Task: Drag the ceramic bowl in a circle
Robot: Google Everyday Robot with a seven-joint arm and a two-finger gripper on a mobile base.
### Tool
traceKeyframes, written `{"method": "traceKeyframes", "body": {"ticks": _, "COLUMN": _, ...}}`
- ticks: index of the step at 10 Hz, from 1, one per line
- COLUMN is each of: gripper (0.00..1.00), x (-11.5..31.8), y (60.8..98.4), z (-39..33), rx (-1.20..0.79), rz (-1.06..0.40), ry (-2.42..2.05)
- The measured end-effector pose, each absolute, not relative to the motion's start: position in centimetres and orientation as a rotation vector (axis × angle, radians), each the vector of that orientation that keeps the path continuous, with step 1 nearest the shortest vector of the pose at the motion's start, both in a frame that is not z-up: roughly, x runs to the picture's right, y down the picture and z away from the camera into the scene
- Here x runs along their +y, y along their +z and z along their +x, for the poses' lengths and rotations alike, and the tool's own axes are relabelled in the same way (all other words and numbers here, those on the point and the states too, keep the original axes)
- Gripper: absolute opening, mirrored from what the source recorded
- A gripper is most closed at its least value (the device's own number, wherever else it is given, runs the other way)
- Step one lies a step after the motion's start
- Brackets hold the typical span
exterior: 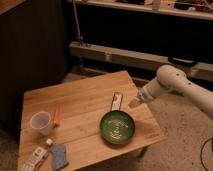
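While one ceramic bowl [118,127], bare inside, sits front-right on the surface [85,95] and one white cup [40,122] sits at its left, the hand [135,103] hangs just behind the bowl, its opening impossible to tell.

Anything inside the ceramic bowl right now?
Nothing loose shows inside the ceramic bowl, only its pale speckled pattern. Its near inner wall is hidden by the rim. The pincer hangs outside it, beyond the far rim, near the table edge.
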State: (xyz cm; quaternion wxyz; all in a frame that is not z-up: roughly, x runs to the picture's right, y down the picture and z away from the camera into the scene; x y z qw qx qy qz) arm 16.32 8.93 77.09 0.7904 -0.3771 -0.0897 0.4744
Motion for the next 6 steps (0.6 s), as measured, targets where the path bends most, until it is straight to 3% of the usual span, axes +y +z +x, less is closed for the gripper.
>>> {"method": "traceKeyframes", "body": {"ticks": 1, "gripper": 0.19, "x": 9.3, "y": 77.5, "z": 17.1, "rx": -0.189, "rz": -0.814, "ry": 1.039}}
{"method": "traceKeyframes", "body": {"ticks": 6, "gripper": 0.73, "x": 12.1, "y": 82.2, "z": 20.0, "rx": -0.156, "rz": -0.915, "ry": 1.101}}
